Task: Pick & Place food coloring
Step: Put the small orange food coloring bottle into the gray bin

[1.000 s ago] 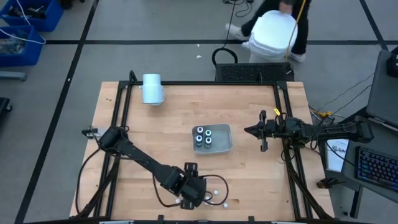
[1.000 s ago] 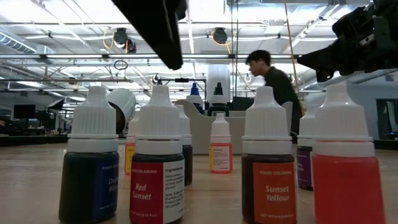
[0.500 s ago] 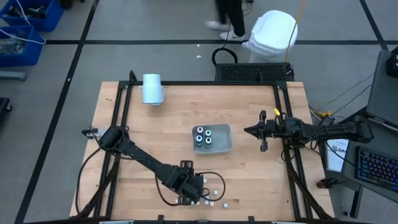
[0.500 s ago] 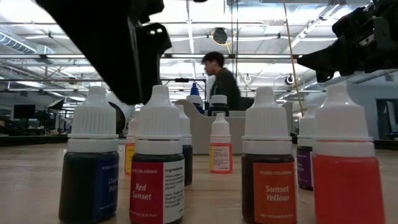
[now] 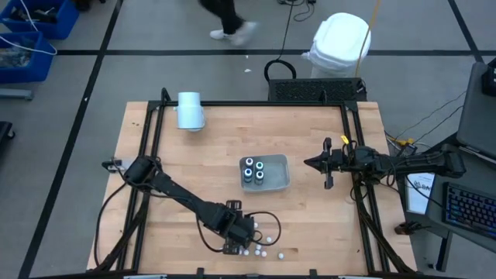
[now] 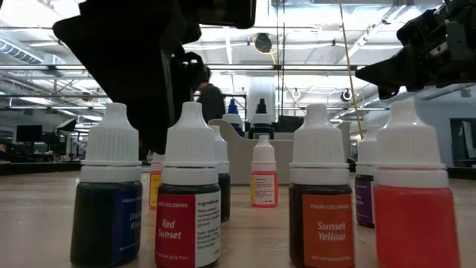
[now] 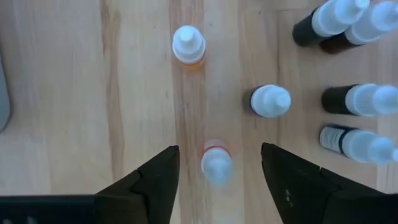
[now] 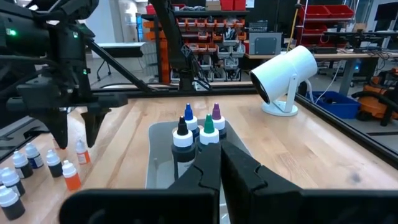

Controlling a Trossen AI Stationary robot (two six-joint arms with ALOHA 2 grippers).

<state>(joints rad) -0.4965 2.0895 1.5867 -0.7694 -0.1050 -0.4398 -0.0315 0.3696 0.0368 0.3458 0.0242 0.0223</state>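
The left claw (image 5: 236, 236) has shifted along the table's (image 5: 310, 209) near edge and dropped over the loose food coloring bottles (image 5: 260, 246), so a pick looks imminent. Its fingers (image 7: 155, 180) are spread, straddling one orange-filled bottle (image 7: 216, 163) without touching it. Four bottles stand in the tray (image 5: 280, 180). The right claw (image 5: 310, 163), pressed together, waits beside the tray.
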